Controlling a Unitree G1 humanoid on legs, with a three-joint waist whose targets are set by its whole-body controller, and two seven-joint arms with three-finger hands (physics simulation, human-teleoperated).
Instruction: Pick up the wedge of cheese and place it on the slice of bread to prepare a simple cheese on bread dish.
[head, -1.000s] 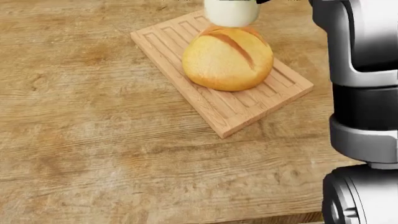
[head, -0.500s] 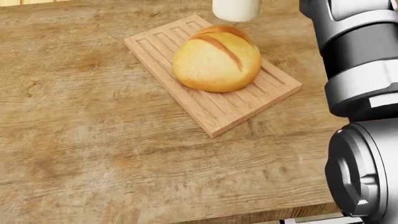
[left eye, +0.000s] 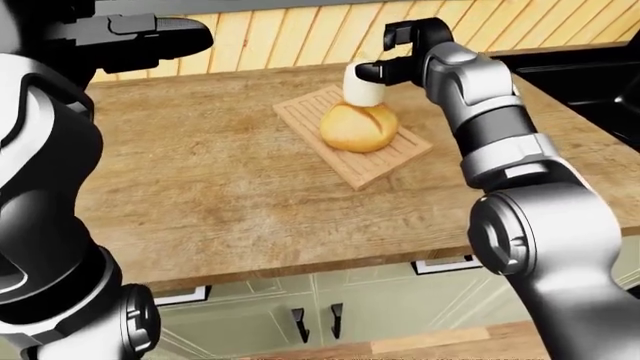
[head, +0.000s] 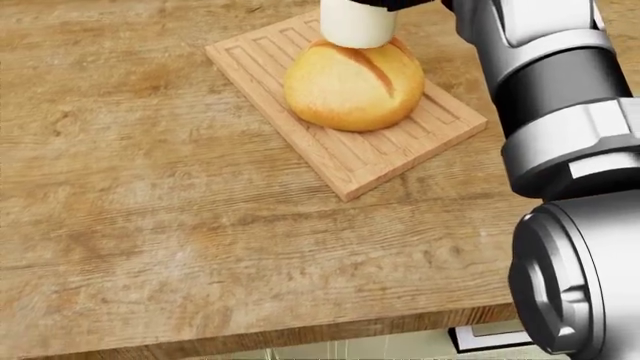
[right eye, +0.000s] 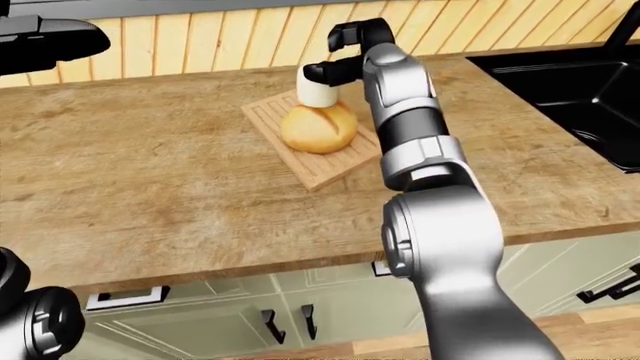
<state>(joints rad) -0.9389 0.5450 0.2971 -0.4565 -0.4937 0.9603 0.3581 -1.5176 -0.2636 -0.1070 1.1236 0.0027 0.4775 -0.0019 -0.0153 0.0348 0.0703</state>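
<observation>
We saw the right hand reaching over the far end of the board, its dark fingers closed round the top of the cheese, a pale, cream-coloured block. The cheese hung upright in that grip, its lower edge at the top of the bread; we could not tell whether the two touched. The bread, a round golden loaf with a darker slash across its crust, sat on the grooved board, which lay askew on the counter. The board held nothing else. A black sink was set into the counter at the right of the right-eye view. The left arm, its hand out of sight, showed at the upper left of the left-eye view, well apart from the board; we could not tell how its fingers stood.
</observation>
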